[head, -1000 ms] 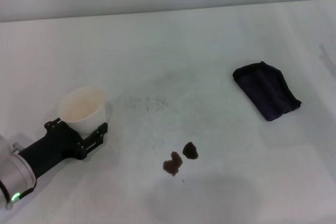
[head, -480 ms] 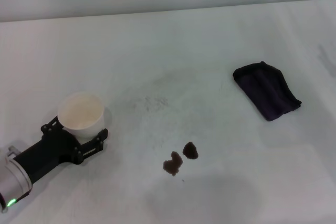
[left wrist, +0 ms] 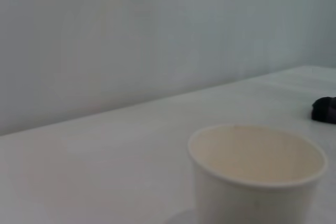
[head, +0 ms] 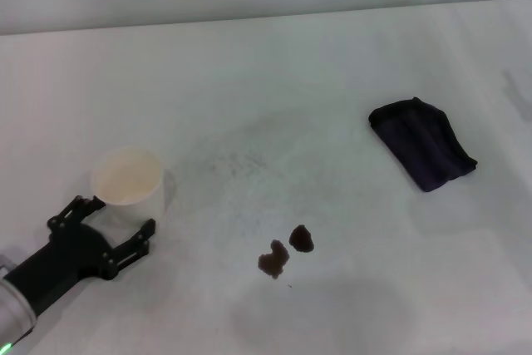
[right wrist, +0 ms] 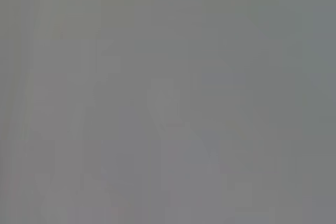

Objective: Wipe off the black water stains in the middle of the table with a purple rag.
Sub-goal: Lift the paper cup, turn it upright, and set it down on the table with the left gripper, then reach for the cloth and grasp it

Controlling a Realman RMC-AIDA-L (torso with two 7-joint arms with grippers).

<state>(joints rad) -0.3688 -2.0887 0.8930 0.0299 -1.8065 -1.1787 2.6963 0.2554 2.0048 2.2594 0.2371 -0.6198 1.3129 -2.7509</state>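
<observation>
The left gripper (head: pixel 112 222) sits at the table's (head: pixel 274 72) left edge, jaws spread, clear of the cup (head: pixel 127 180). The rag (head: pixel 422 154) lies untouched towards the right edge; stains (head: pixel 285 251) near the middle front. Right gripper unseen.

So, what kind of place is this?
Probably a lab or test bench, not a home: a bare white table against a plain wall, holding only a paper cup, a rag and two dark stains.
</observation>
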